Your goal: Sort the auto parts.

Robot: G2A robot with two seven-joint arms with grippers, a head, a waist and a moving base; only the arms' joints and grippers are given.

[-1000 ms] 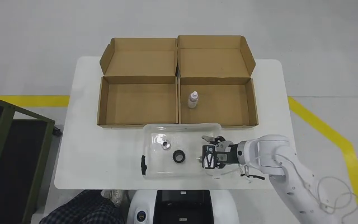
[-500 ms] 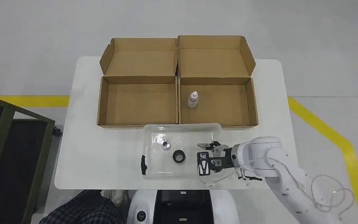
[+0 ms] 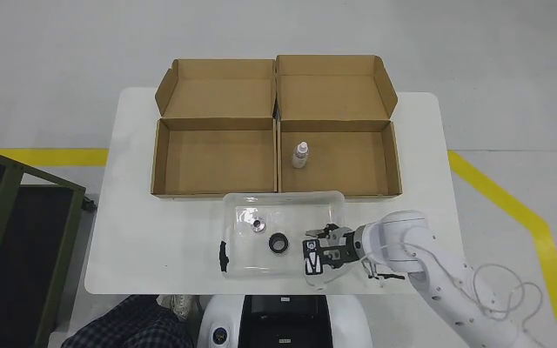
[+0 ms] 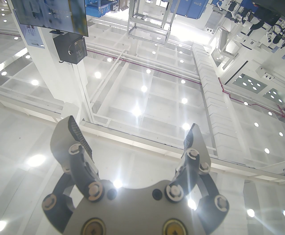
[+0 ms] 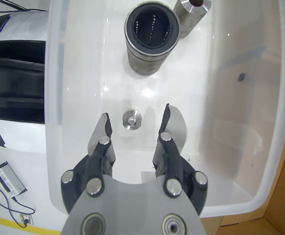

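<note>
1. A white table (image 3: 130,226) stands on a grey floor marked with yellow lines (image 3: 52,157).
2. Two open cardboard boxes sit side by side at the far half of the table: the left box (image 3: 213,161) and the right box (image 3: 348,161). A small white bottle (image 3: 299,155) stands upright near the right box's left wall.
3. A clear plastic bin (image 3: 278,197) lies just in front of the boxes, at the near edge.
4. Inside the bin a dark ring-topped bearing sleeve (image 5: 151,37) stands upright, with a silver cylinder (image 5: 191,15) just beside it.
5. A small silver stud (image 5: 132,120) rests on the bin floor, apart from both.
6. The right arm comes in from the near right, and the right gripper (image 5: 136,118) is coming down above the bin floor. Its fingers are spread apart on either side of the stud without touching it.
7. The left gripper (image 4: 132,129) points up at a lit white ceiling, its fingers wide apart and holding nothing.
</note>
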